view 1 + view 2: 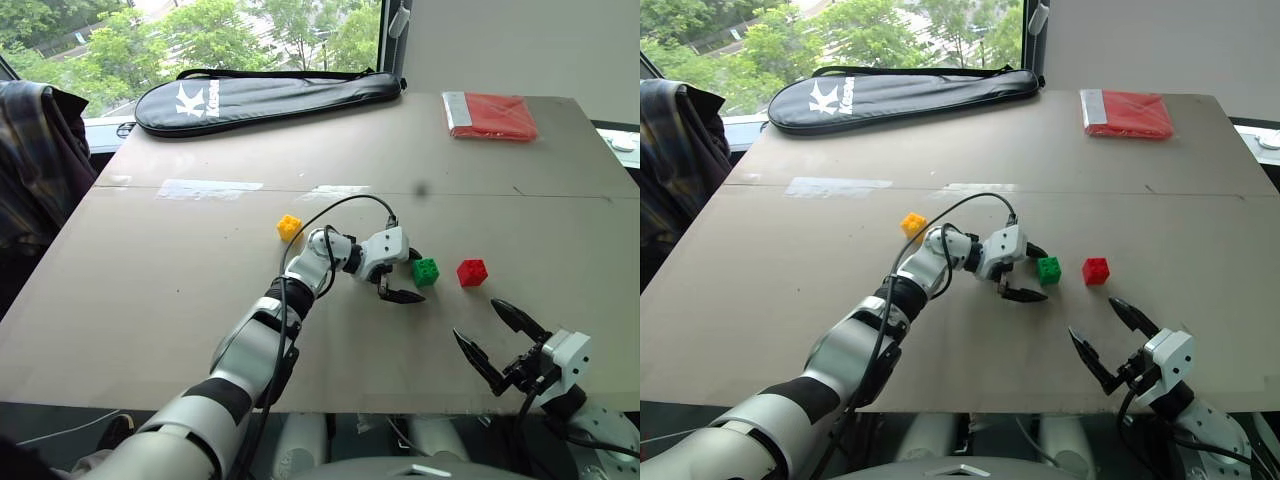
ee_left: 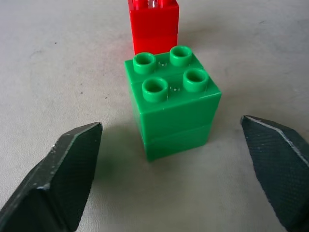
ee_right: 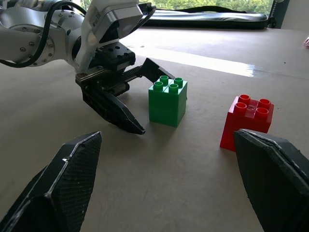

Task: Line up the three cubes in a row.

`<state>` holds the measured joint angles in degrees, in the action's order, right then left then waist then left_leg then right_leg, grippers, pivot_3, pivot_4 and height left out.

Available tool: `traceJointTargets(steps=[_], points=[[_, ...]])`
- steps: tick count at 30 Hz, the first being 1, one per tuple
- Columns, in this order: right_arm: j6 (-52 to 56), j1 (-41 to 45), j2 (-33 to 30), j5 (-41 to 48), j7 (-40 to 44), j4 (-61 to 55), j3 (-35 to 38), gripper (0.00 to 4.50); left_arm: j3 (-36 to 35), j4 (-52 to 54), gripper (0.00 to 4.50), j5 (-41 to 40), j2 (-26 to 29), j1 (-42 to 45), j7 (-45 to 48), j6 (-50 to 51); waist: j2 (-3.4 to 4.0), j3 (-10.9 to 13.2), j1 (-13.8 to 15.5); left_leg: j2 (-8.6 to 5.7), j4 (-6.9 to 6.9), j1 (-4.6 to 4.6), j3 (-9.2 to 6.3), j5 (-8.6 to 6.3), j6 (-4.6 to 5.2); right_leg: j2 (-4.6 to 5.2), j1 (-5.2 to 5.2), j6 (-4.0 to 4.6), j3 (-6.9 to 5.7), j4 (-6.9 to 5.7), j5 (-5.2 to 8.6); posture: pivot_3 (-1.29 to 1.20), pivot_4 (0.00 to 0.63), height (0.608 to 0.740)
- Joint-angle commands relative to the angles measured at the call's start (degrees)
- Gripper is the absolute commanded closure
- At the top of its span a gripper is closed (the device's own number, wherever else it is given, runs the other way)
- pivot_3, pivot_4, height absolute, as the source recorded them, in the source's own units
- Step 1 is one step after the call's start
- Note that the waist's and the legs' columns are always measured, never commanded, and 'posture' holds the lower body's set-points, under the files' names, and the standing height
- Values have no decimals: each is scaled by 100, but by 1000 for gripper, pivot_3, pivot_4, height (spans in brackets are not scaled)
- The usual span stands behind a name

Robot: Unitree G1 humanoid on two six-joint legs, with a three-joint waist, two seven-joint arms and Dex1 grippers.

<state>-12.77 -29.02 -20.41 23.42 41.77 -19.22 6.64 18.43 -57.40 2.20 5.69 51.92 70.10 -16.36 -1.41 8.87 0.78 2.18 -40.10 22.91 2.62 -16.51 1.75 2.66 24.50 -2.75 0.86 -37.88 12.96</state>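
Where the brown table (image 1: pixel 150 290) ends nearest the camera, hovering low over its near right edge: the right gripper (image 1: pixel 506 338), two black fingers spread wide, nothing between them, well short of the cubes. Just beyond, near the table's middle: the left gripper (image 1: pixel 404 274), black fingers parted wide on either side of the small green plastic stud-topped cube (image 1: pixel 426 271), touching neither face in the left wrist view, gaps visible on both sides. Green cube upright on the table, studs up. Just to its right, apart from it by a narrow gap: the small red plastic stud-topped cube (image 1: pixel 472 272), also upright, roughly level with the green one. To the left and a little farther back, past the left forearm: the small yellow plastic stud-topped cube (image 1: pixel 289 227), well apart from the other two and out of line with them, turned slightly askew. Farther still, across the table's width: a seam with strips of clear tape (image 1: pixel 209 189) over it. At the far right corner: a flat red cloth packet (image 1: pixel 490 115) with a pale edge. Along the far left edge: a long black racket bag (image 1: pixel 265 98) with white lettering. Off the table's left side: a dark plaid garment (image 1: pixel 35 160). Behind everything: a window with green trees (image 1: pixel 200 35).
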Motion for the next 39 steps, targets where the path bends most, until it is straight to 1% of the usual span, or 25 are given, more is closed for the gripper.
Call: traceJointTargets(steps=[1, 6, 10, 15, 33, 39], points=[[-34, -26, -33, 61, 12, -179, 20, 0, -89, 19, 65, 0, -4, 32, 28, -94, 0, 0, 0, 0, 0, 0, 0, 0, 0, 0, 0, 0, 0, 0, 0, 0, 150, 708], [-66, -19, -30, 53, 61, -112, 23, 0, -89, -72, 65, 83, 42, 44, -108, -180, 0, 0, 0, 0, 0, 0, -1, 0, 0, 0, 0, 0, 0, 0, 0, 0, 150, 708], [-69, 25, 4, 17, 55, -86, -36, 0, -167, -214, 65, 116, -21, 146, -413, -134, 0, 0, 0, 0, 0, -1, 0, 0, 0, 0, 0, 0, 0, 0, 0, 0, 150, 708], [-97, 38, -8, 22, 67, -47, -48, 0, -151, -346, 65, 187, 28, 208, -477, -209, 0, 0, 0, 0, -5, -1, -1, 0, 0, 0, 0, -7, 0, -3, 3, 0, 150, 708], [-169, 231, -52, -17, 190, 178, -73, 0, -220, -458, 65, 241, 255, 235, -432, -260, 0, 0, -14, 1, -5, -3, -1, 0, 0, -1, 0, -5, 0, -6, 3, 0, 150, 708], [-136, 261, -69, -4, 206, 171, -88, 0, -212, -275, 65, 194, 315, 125, -215, -272, 0, 0, -15, 1, -5, -3, 0, 0, 0, -1, 0, 0, 0, -6, -1, 0, 150, 708]])
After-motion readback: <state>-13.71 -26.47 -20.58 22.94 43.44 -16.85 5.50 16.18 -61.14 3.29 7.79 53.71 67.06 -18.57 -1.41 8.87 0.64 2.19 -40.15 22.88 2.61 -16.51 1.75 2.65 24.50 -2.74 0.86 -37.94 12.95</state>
